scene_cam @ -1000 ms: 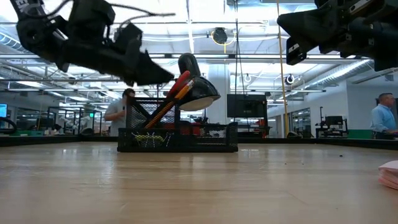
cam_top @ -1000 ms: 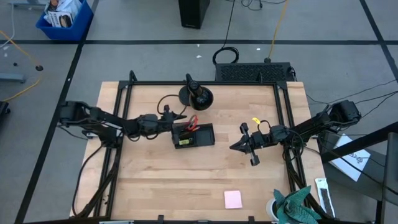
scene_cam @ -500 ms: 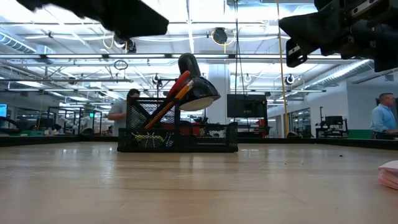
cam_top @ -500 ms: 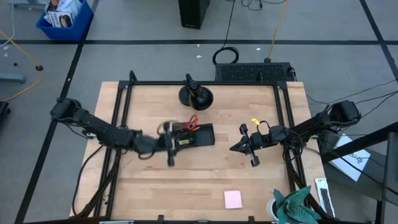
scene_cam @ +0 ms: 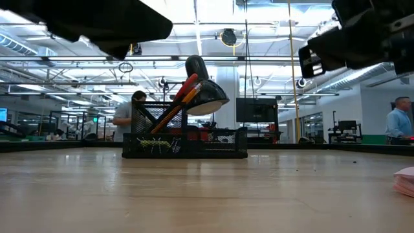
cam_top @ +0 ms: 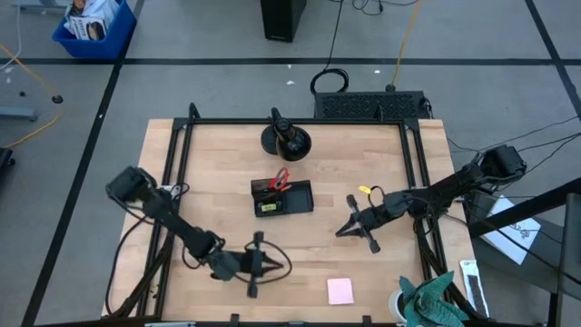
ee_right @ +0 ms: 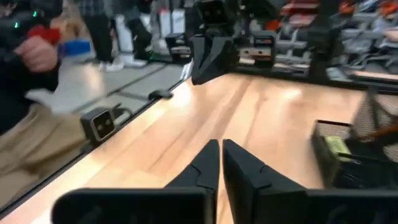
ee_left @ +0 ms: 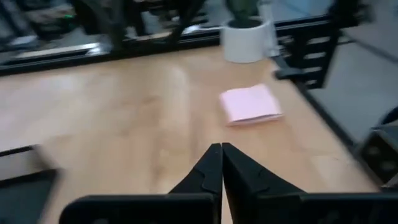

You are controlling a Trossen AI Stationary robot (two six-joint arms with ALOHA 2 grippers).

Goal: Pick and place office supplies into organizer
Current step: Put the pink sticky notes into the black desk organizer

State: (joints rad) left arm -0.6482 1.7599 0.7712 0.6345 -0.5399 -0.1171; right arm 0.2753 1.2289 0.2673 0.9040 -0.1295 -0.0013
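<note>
Wooden planking is carrying the whole job, and the table (cam_top: 227,218) is bearing the organizer (cam_top: 282,198) near its middle, with red-handled scissors (cam_top: 280,177) and orange pencils (scene_cam: 183,98) leaning out of its taller compartment because they are too long to lie flat. Well apart from the organizer, toward the near edge, the pink sticky-note pad (cam_top: 340,291) is lying flat and untouched, seemingly the one supply not yet filed. Between organizer and pad the left claw (cam_top: 255,265) is hanging well above the table with fingers pressed together around nothing, pointing toward the pad, probably lining up on it. Beside the organizer on the opposite side, the right claw (cam_top: 349,227) is lowering and turning, likewise pinched shut and empty
</note>
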